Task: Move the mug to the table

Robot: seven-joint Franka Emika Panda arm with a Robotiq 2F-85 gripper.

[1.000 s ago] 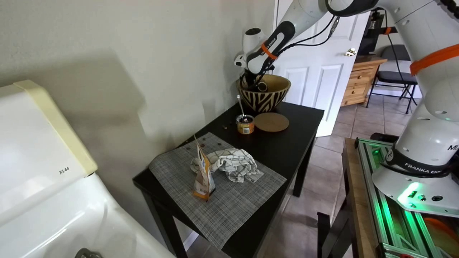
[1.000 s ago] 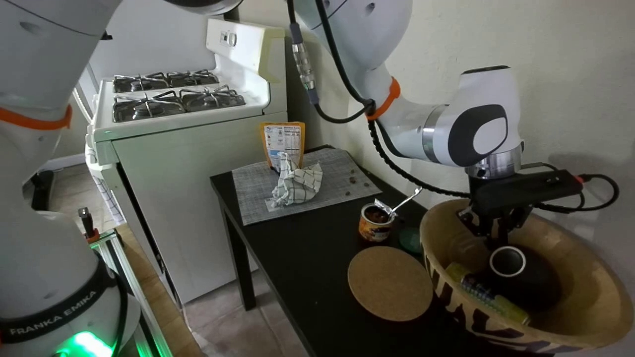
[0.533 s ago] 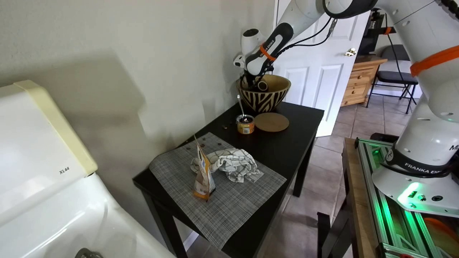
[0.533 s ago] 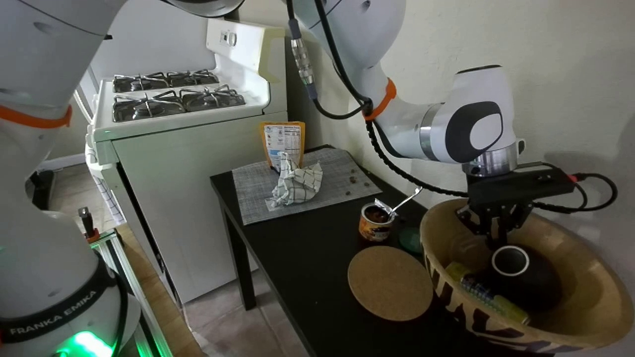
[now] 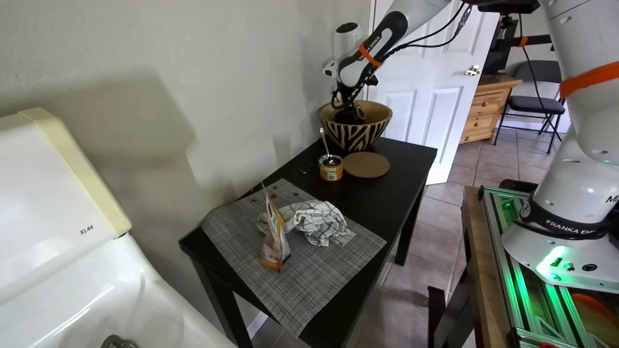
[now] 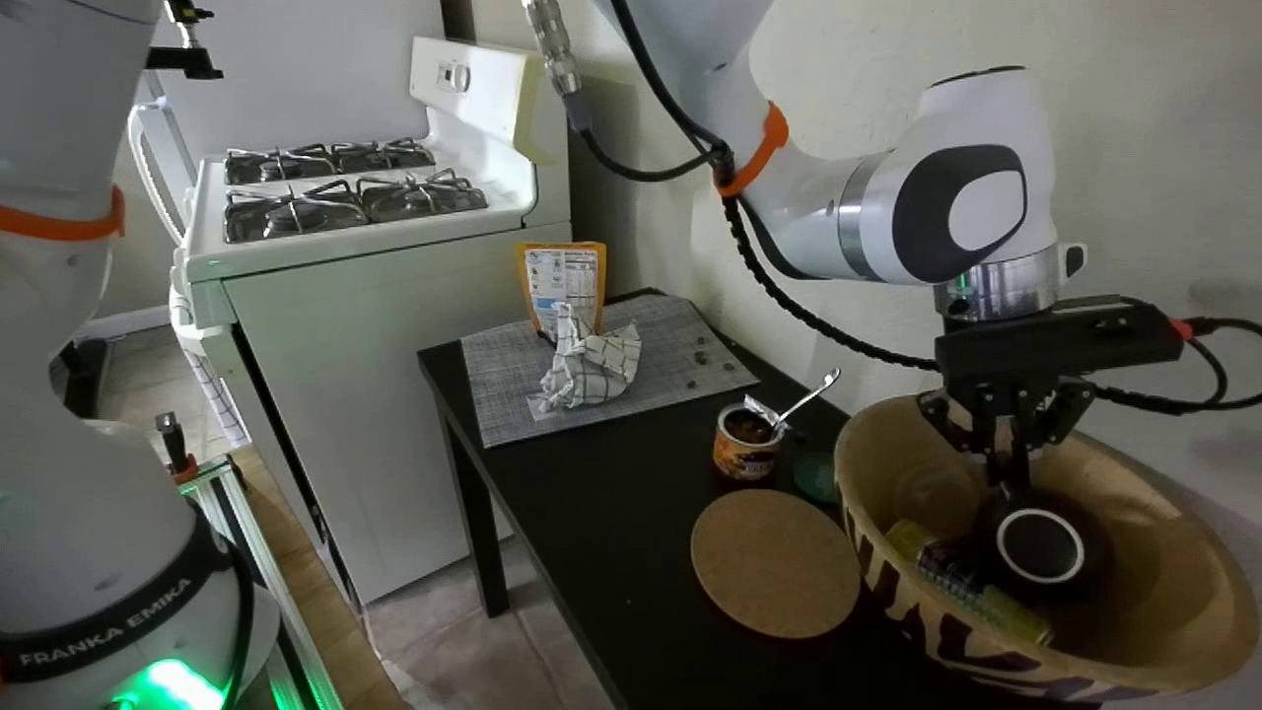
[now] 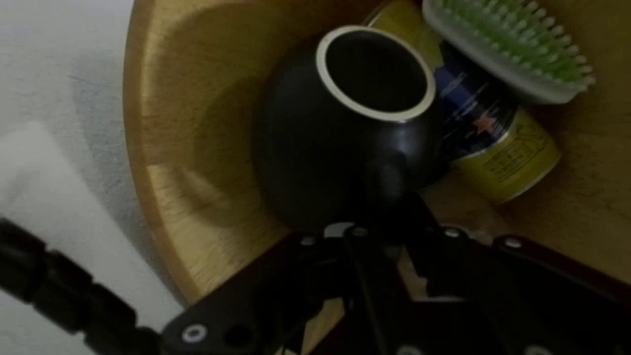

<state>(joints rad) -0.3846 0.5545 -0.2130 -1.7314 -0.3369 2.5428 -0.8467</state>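
The dark mug (image 7: 305, 148) is inside the striped basket (image 5: 355, 136), tilted, with a pale ring edging its round end. It also shows in both exterior views, at the gripper (image 5: 348, 117) (image 6: 1040, 545). My gripper (image 6: 1011, 483) points down into the basket, its fingers shut on the mug's handle side. In the wrist view the fingertips (image 7: 384, 212) meet the mug's handle; the contact is dark and partly hidden. The mug's lower side is hidden. The black table (image 5: 408, 162) carries the basket at one end and the grey placemat (image 5: 309, 290) at the other.
A yellow can (image 7: 512, 162) and a green brush (image 7: 512, 49) lie beside the mug. On the table are an open tin with a spoon (image 5: 331, 170), a round brown mat (image 5: 366, 165), a crumpled cloth (image 5: 316, 220) and a pouch (image 5: 275, 239). A wall (image 5: 232, 96) runs behind.
The arm and gripper have risen a little. The mug has shifted and tilted with the gripper, so its pale ring faces differently and sits slightly farther over in the basket.
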